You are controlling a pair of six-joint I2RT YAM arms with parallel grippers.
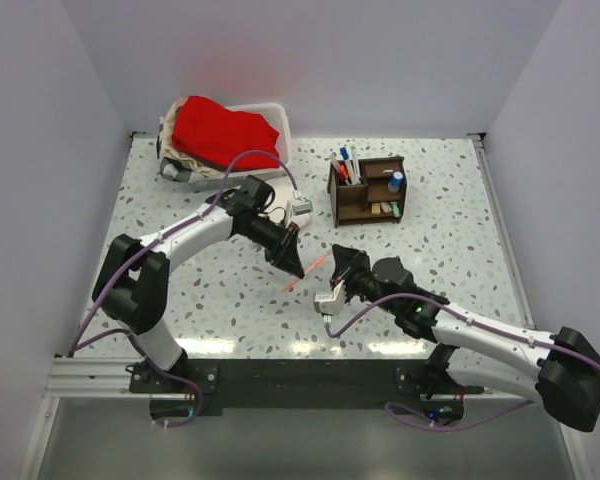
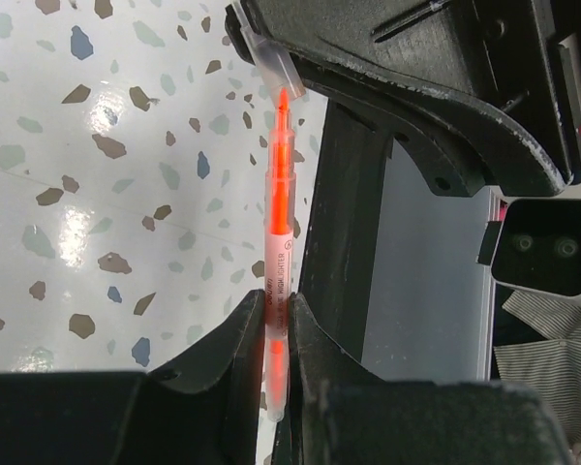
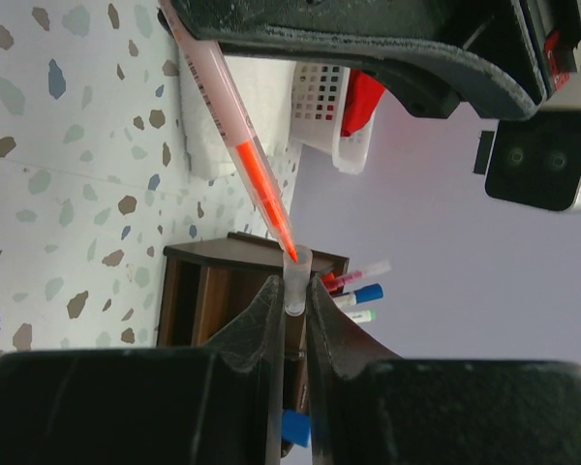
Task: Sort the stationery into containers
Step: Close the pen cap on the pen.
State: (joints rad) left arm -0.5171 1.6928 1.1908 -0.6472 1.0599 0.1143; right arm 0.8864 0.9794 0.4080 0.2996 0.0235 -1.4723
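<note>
Left pincer (image 2: 276,312): clamped narrow on the lower barrel of the orange highlighter (image 2: 279,194), fingers pressed to both sides.
Right pincer (image 3: 292,291): closed narrow on the clear cap (image 3: 296,276), which lay nearly level between its fingers.
Orange highlighter: held off the table between the two arms, its bare tip right at the cap's open mouth; whether it had entered could not be told.
Meeting point: mid-table, in front of the wooden organizer (image 1: 365,190) and apart from it.
Wooden organizer: stood toward the back, right of centre, with pens (image 1: 347,165) upright in its left compartment and a small blue bottle (image 1: 396,181) in its right one.
White basket (image 1: 277,112): at the back left by the wall, holding a red cloth (image 1: 225,130).
Small pale object (image 1: 300,208): lay just beside the left arm's wrist; too small to identify.
Open room: bare speckled table (image 1: 450,240) lay to the right of the organizer and along the near left.
Edges: pale walls closed in the left, back and right sides; the arm bases sat on the dark near rail.
</note>
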